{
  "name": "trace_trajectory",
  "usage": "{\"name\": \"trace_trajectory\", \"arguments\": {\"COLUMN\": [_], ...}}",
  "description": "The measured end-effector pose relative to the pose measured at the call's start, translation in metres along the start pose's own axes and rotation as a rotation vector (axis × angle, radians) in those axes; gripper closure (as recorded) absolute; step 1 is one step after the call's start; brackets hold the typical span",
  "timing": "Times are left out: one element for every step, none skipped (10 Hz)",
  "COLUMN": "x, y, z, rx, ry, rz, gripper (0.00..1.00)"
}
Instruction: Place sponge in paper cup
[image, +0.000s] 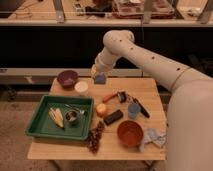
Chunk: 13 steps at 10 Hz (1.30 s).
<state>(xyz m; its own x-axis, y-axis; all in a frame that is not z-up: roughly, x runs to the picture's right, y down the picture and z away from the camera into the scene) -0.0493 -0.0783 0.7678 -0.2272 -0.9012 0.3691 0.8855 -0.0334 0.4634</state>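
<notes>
My gripper (99, 73) hangs from the white arm over the table's back edge, right of the purple bowl. It is shut on a bluish sponge (100, 79) and holds it above the tabletop. The white paper cup (81, 87) stands upright on the table just left of and below the sponge, in front of the purple bowl (67, 78). The sponge is beside the cup, not over its mouth.
A green tray (41, 122) with food items and a small metal cup sits front left. An orange fruit (102, 109), a black block (113, 117), a blue cup (133, 110), an orange-handled brush (111, 96), a red-brown bowl (130, 133), grapes (95, 138) and a crumpled cloth (152, 137) crowd the centre and right.
</notes>
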Motion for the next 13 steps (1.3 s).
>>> {"name": "trace_trajectory", "arguments": {"x": [-0.001, -0.003, -0.004, -0.005, -0.005, -0.004, -0.003, -0.001, 0.0, 0.002, 0.004, 0.008, 0.012], "y": [-0.007, -0.017, -0.022, -0.025, -0.031, -0.038, -0.042, -0.041, -0.041, -0.043, -0.042, -0.037, -0.033], "z": [0.008, 0.018, 0.026, 0.031, 0.04, 0.047, 0.053, 0.062, 0.068, 0.075, 0.081, 0.088, 0.094], "rx": [-0.015, -0.03, -0.043, -0.053, -0.07, -0.081, -0.088, -0.105, -0.108, -0.11, -0.112, -0.117, -0.118], "ry": [-0.002, -0.005, -0.007, -0.009, -0.01, -0.011, -0.014, -0.019, -0.025, -0.034, -0.042, -0.05, -0.055], "rz": [-0.014, -0.033, -0.044, -0.049, -0.061, -0.071, -0.076, -0.081, -0.083, -0.088, -0.093, -0.092, -0.09], "gripper": [1.0, 1.0, 1.0, 1.0, 1.0, 1.0, 1.0, 1.0, 1.0, 1.0, 1.0, 1.0, 1.0]}}
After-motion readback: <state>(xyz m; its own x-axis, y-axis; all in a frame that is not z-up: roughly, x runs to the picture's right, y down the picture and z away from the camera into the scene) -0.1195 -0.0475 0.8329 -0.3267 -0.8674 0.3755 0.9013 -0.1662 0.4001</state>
